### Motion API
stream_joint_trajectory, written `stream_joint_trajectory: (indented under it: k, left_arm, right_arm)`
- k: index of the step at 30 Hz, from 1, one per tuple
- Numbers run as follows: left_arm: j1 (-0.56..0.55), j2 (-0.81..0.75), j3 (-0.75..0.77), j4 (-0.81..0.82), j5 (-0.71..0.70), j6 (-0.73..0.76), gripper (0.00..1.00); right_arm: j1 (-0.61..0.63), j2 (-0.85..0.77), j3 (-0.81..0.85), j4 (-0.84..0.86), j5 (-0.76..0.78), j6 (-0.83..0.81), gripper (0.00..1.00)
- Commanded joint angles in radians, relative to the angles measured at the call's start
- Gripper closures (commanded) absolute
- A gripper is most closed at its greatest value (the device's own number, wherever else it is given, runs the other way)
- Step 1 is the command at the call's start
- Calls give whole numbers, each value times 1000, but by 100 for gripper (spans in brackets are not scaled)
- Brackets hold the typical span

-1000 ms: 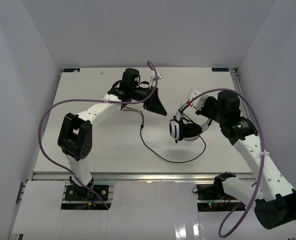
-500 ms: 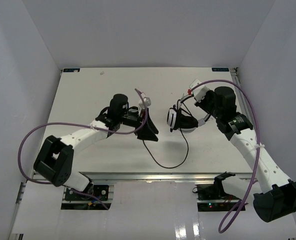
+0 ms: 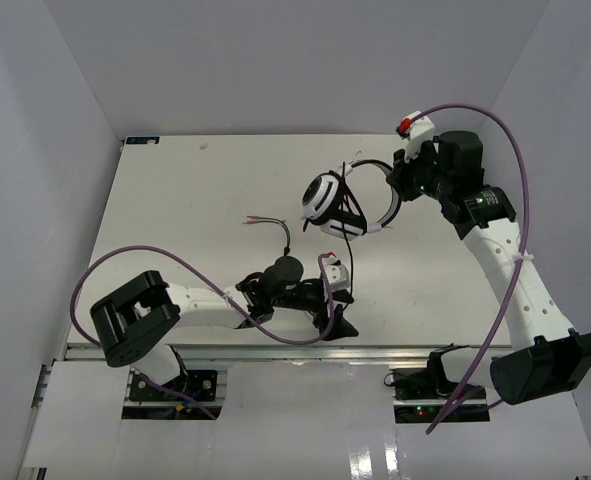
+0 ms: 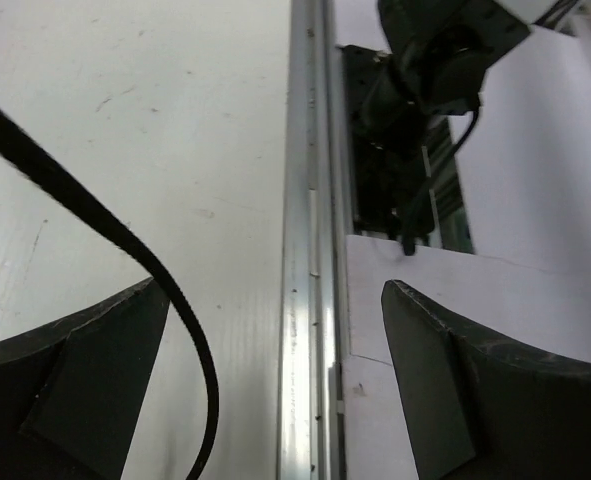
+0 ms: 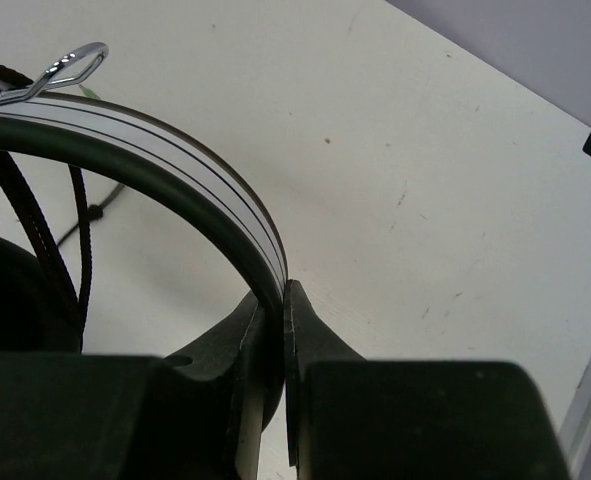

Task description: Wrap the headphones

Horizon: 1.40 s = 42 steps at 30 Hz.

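The white headphones point(image 3: 327, 200) with black ear pads are held up over the back right of the table. My right gripper point(image 3: 393, 184) is shut on the headband point(image 5: 165, 160), pinched between its fingertips point(image 5: 283, 295). The thin black cable point(image 3: 346, 245) hangs from the cups toward the table's front. Another stretch leads to frayed red and green ends point(image 3: 257, 220). My left gripper point(image 3: 335, 322) is open near the table's front edge. In the left wrist view the cable point(image 4: 125, 240) curves between the open jaws point(image 4: 275, 300), close to the left finger point(image 4: 85, 370), not gripped.
An aluminium rail point(image 4: 300, 250) runs along the table's front edge under my left gripper. The right arm's base point(image 3: 430, 385) sits beyond it. Purple arm cables point(image 3: 520, 170) loop over both arms. White walls point(image 3: 45, 150) enclose the table.
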Motion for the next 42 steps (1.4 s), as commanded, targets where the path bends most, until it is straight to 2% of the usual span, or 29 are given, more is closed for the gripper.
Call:
stream_joint_trajectory:
  k: [1,4,7,13,15,19,22,25,26,31,34,36,39,42]
  left_arm:
    - [-72,39,42,100,-241,92,2]
    - [-80,47,1,153,-404,136,2]
    - [-80,68,-3,137,-461,177,3]
    - [-80,91,-5,85,-536,199,22]
    - [-76,84,-19,92,-551,195,34]
    - [-71,73,-42,104,-557,185,70]
    - [-67,71,-40,100,-542,180,77]
    - [-64,86,-25,77,-518,184,96]
    - [-63,95,-14,66,-515,184,99]
    - [-43,113,-14,67,-478,182,100]
    - [13,87,-42,87,-415,159,100]
    - [75,54,-77,132,-294,96,100]
    - [222,7,-132,188,-96,-3,100]
    - [324,0,-114,152,118,-62,100]
  right_arm:
    - [-63,3,153,17,-142,207,92]
    - [-104,13,193,0,-216,274,92]
    - [-136,18,225,-9,-276,312,92]
    - [-232,46,313,-22,-380,361,92]
    - [-265,58,335,-24,-426,384,92]
    - [-328,79,356,-24,-509,440,92]
    - [-344,79,353,-22,-535,463,92]
    - [-353,80,344,-9,-560,496,92]
    - [-356,80,341,-3,-573,511,92]
    - [-371,66,349,16,-624,537,92]
    - [-373,43,350,25,-680,488,92]
    - [-379,10,336,25,-751,426,92]
    - [-402,-38,260,28,-852,289,92]
    - [-407,-99,178,25,-975,130,92]
